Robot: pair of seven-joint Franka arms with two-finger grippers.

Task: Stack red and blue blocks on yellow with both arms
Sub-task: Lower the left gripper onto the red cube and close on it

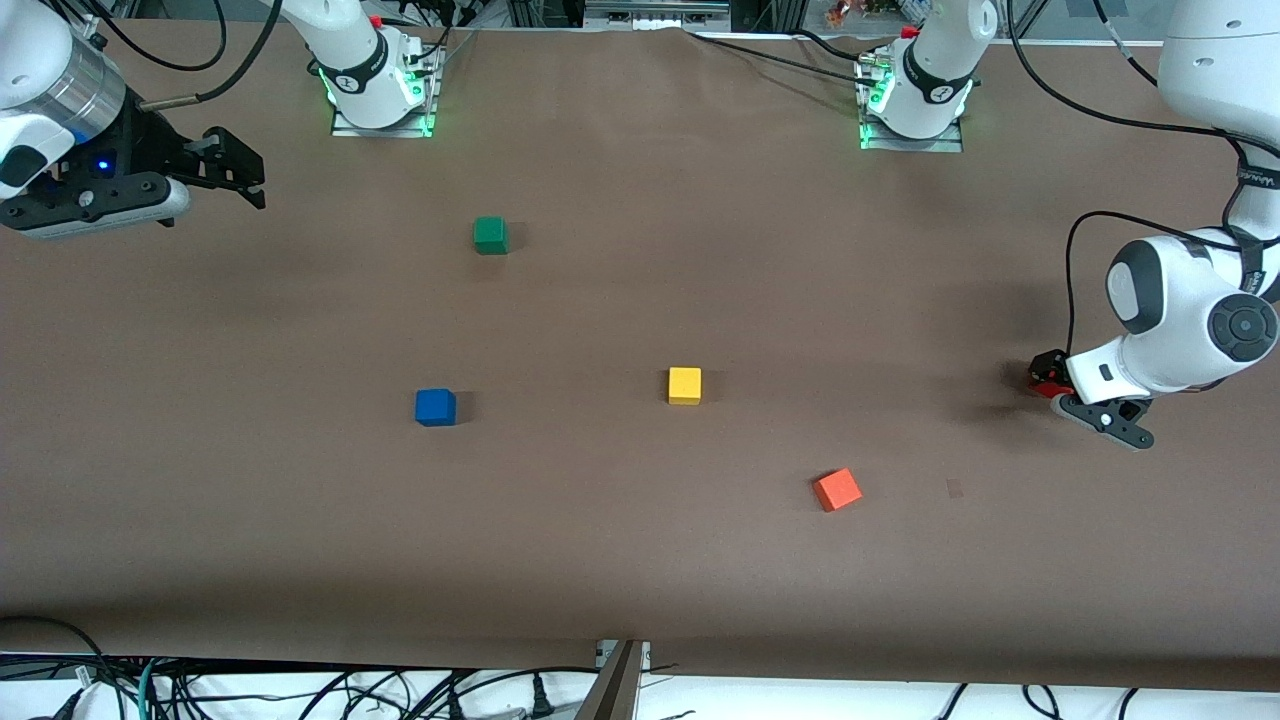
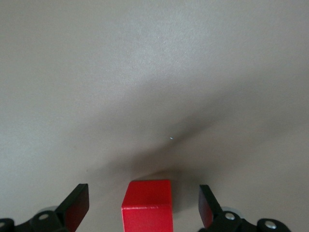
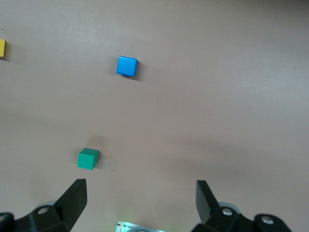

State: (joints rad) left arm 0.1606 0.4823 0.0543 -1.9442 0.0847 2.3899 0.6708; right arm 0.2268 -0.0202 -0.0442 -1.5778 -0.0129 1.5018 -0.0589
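**Fingers straddle the red cube, not yet closed**

Fingers of the left gripper stand wide apart, low at the desk, with the red block between them and a clear gap on each side; nothing is gripped yet. On the front view's clock face that gripper sits at about three o'clock, at the left arm's end of the desk, the red block only partly showing under it.

Outward from there, the yellow block lies near the dial's centre, the blue block toward nine o'clock, both at much the same depth. An orange cube lies at about five o'clock, a green cube near eleven.

Well apart from all this, the right gripper waits raised at ten o'clock, its fingers spread and empty.

By my reading the red block looks light, rigid and matte, so it should not slip; the best hold is on two opposite flat faces, centred, so it stays square for setting on yellow.
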